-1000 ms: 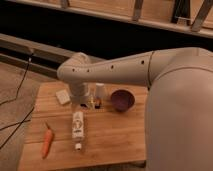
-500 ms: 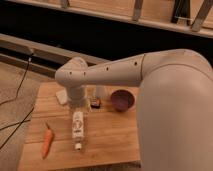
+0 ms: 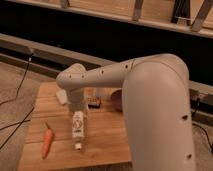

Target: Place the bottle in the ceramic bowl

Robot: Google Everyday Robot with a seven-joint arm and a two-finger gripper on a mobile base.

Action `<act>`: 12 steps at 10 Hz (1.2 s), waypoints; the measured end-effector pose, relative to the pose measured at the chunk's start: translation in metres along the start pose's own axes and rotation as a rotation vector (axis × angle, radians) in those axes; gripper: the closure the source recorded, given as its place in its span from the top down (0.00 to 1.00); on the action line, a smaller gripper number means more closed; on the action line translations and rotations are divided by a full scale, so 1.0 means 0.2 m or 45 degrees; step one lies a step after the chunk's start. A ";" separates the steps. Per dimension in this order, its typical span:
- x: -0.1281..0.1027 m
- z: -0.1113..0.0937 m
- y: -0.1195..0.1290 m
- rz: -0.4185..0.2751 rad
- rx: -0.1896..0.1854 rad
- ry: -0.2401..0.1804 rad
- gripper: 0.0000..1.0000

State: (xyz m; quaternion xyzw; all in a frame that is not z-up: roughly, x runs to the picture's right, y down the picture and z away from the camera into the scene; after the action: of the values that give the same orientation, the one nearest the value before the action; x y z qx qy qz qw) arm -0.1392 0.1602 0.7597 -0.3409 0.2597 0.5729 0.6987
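The bottle (image 3: 77, 129) lies flat on the wooden table (image 3: 107, 142), pale with a white label, its cap pointing toward the front edge. My gripper (image 3: 76, 111) hangs at the end of the white arm, right over the bottle's far end, open with the bottle lying free on the wood. Only the left part of the dark maroon ceramic bowl (image 3: 117, 100) shows at the back right of the table; the rest is hidden behind my arm.
An orange carrot (image 3: 46, 141) lies at the front left of the table. A small flat white square lies at the back left, and a small dark object (image 3: 93, 103) sits between it and the bowl. Cables run along the floor on the left.
My arm has swung forward and down, bringing the gripper closer over the bottle's far end. The arm now hides more of the bowl. The bottle has not moved.
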 end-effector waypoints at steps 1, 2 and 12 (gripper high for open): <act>-0.02 0.04 0.01 -0.008 -0.003 0.015 0.65; -0.05 0.12 0.05 -0.027 -0.007 0.043 0.65; -0.22 0.40 0.03 -0.076 0.040 0.140 0.22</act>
State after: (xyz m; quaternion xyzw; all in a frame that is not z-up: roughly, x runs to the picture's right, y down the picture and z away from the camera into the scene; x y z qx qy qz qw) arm -0.1572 0.1949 0.8414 -0.3684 0.2966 0.5281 0.7053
